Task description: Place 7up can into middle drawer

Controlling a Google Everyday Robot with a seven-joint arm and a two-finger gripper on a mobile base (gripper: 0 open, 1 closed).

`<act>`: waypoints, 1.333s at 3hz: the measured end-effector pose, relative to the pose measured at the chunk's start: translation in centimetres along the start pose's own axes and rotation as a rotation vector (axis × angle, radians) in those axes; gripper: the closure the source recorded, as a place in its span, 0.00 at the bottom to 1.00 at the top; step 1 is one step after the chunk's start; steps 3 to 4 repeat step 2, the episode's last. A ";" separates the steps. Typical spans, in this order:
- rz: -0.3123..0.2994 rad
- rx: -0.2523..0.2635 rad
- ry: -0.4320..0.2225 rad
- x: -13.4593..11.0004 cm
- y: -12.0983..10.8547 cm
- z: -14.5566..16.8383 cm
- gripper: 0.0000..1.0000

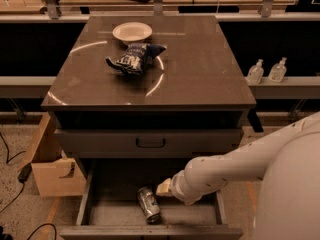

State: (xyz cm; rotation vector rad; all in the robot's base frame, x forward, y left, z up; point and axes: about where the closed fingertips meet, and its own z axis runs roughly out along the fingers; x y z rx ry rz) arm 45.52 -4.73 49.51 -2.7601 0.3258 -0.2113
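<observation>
The 7up can (148,204) lies on its side on the floor of the open middle drawer (192,215), left of the drawer's centre. My gripper (163,188) is inside the drawer opening, just above and to the right of the can, at the end of my white arm (225,171) that reaches in from the right. The gripper looks slightly apart from the can. The arm hides part of the drawer's right side.
Above the open drawer is a shut grey drawer front with a black loop handle (150,143). On the cabinet top lie a dark blue chip bag (134,59) and a white bowl (132,32). Two clear bottles (255,73) stand at right. A cardboard box (52,171) sits at left.
</observation>
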 end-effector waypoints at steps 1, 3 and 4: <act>0.011 -0.072 0.056 0.7 2.2 -2.6 0.61; 0.028 -0.097 0.074 1.7 2.1 -2.7 0.84; 0.028 -0.097 0.074 1.7 2.1 -2.7 0.84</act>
